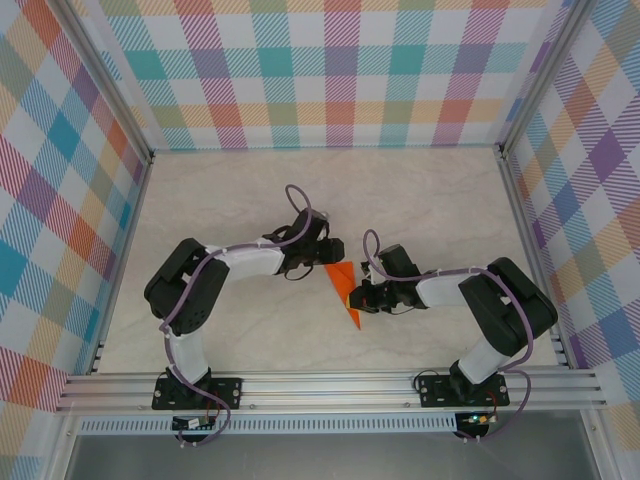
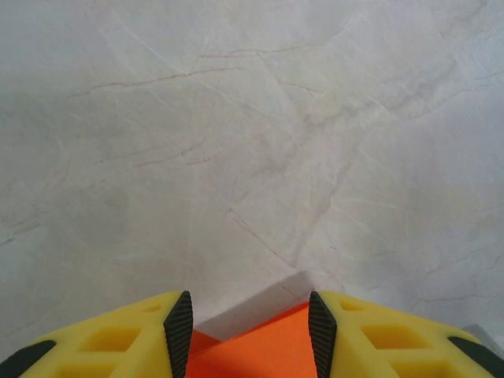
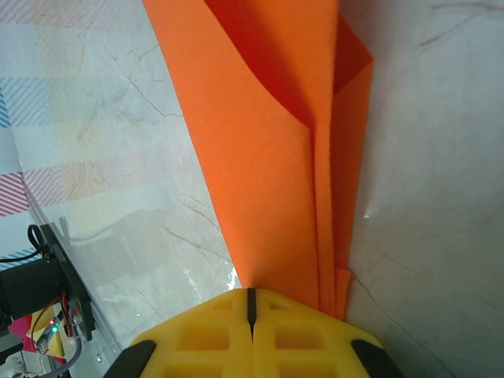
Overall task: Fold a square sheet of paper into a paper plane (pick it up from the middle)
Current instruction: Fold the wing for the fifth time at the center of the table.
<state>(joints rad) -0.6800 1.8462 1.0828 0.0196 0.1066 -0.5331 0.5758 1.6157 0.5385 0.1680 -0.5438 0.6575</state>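
The square sheet of paper (image 1: 345, 286) is bright orange and lies folded into a narrow pointed dart on the marble table, between the two grippers. My left gripper (image 1: 323, 262) is at its wide upper end. In the left wrist view a corner of the orange paper (image 2: 264, 350) sits between the spread fingers of the left gripper (image 2: 250, 331), raised off the table over its own shadow. My right gripper (image 1: 365, 298) is at the paper's right edge. In the right wrist view the right gripper (image 3: 252, 303) is shut, and the stacked folded layers (image 3: 276, 157) run under its right fingertip.
The marble tabletop (image 1: 230, 200) is walled by checked panels on three sides, with metal rails (image 1: 330, 385) along the near edge. The left arm's elbow (image 1: 185, 285) and the right arm's elbow (image 1: 510, 305) bulge outward to either side.
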